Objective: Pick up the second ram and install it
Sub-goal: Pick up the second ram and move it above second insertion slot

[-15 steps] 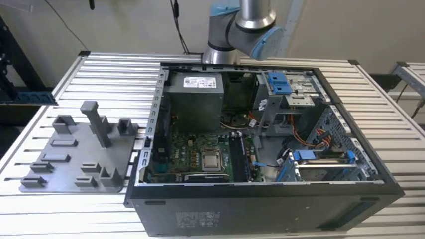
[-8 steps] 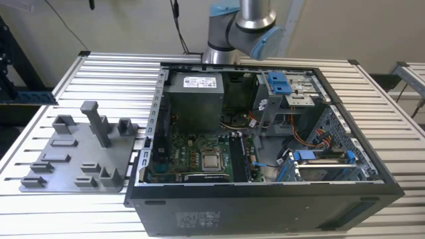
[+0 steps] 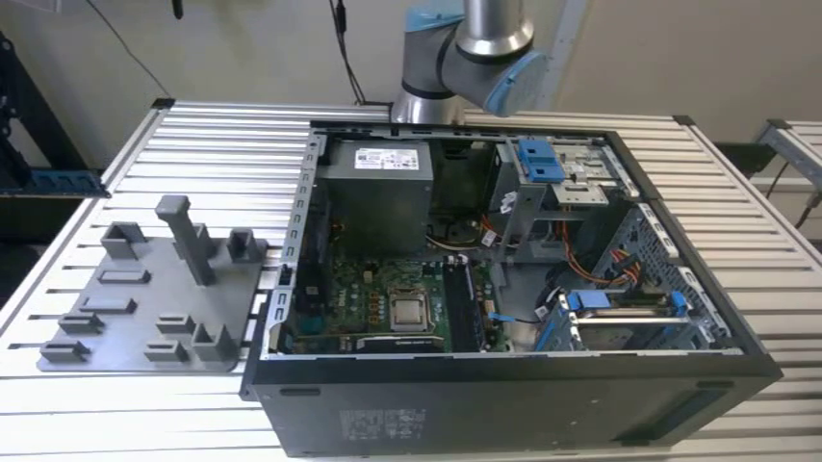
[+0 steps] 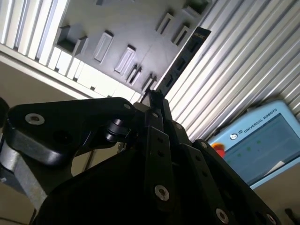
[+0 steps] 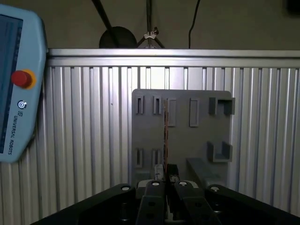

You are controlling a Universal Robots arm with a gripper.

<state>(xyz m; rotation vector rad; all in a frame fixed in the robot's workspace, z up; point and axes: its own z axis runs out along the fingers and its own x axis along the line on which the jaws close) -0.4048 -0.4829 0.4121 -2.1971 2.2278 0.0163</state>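
One stick, the second ram (image 4: 182,61), was pinched in your hand (image 4: 157,99), held over the grey holder tray (image 4: 131,18) on the bench (image 4: 243,61).

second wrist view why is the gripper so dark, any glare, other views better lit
Second wrist view: the black gripper, shut on the thin dark ram stick, is a near silhouette while the ribbed aluminium table glares. First wrist view: even light, the stick edge-on against the grey plastic holder tray. Exterior view: the open black computer case is shadowed inside.
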